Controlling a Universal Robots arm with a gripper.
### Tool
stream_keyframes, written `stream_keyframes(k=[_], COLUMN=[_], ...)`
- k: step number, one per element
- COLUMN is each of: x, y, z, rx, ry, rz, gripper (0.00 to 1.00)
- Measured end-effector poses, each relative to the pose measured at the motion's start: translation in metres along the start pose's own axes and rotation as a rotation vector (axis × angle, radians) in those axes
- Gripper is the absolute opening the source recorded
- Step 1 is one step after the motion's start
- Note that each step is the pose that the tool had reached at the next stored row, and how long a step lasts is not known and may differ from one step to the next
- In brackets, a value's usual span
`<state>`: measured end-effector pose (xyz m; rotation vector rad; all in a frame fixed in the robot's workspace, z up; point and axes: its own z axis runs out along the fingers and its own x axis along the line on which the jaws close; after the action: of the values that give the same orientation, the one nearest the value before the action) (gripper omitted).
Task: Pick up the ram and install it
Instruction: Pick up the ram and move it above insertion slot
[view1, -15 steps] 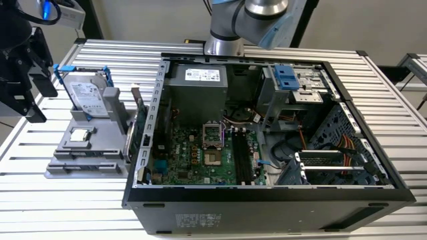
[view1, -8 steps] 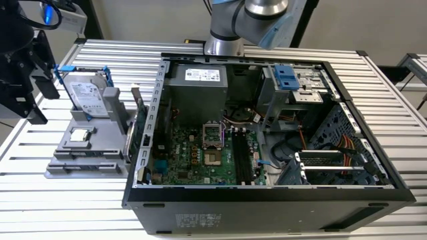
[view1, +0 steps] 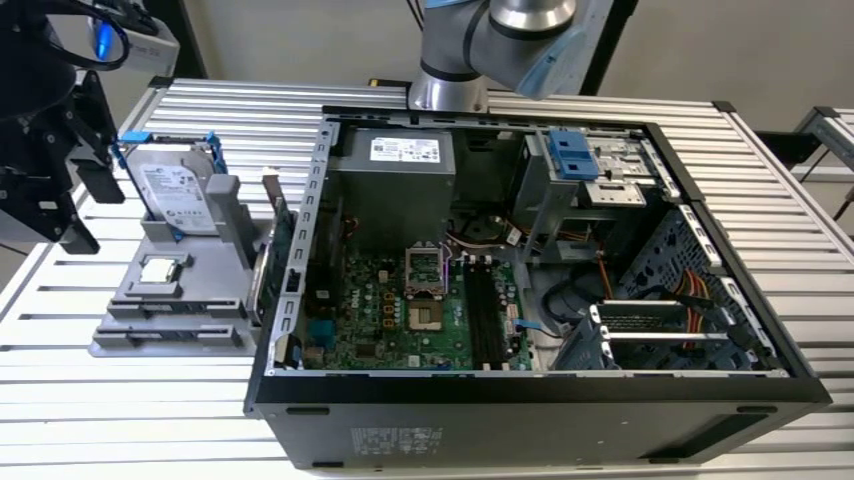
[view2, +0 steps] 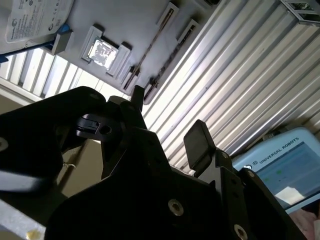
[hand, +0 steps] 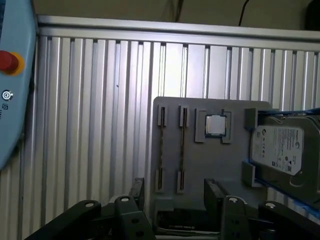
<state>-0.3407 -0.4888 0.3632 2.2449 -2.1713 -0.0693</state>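
Two ram (hand: 162, 147) sticks stand on edge, side by side, in slots of a grey holder (hand: 200, 165); the other stick (hand: 182, 147) is beside the first. In the second wrist view the ram (view2: 150, 47) shows as thin dark lines. In the exterior view the ram (view1: 262, 272) stands by the computer case's left wall. My gripper (hand: 176, 197) hovers above the holder's edge, open, with nothing between its black fingers (hand: 215, 192). It sits at the exterior view's far left as the gripper (view1: 83, 200), and its pad (view2: 200, 142) is bare in the second wrist view.
The holder also carries a square silver processor chip (hand: 216, 125) and a hard drive (hand: 280, 150) in a blue frame. The open computer case (view1: 534, 400) with its motherboard (view1: 400, 310) lies to the exterior view's right. A teach pendant (view2: 285, 167) rests on the slatted table (hand: 100, 125).
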Motion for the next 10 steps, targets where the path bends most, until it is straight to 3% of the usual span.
stream_keyframes(k=[3, 10], x=[-0.0009, -0.0021], y=[-0.0002, -0.0005], z=[0.0027, 0.0088], rx=[0.0091, 0.0098], ry=[0.0025, 0.0036], rz=[0.001, 0.023], gripper=[1.0, 1.0])
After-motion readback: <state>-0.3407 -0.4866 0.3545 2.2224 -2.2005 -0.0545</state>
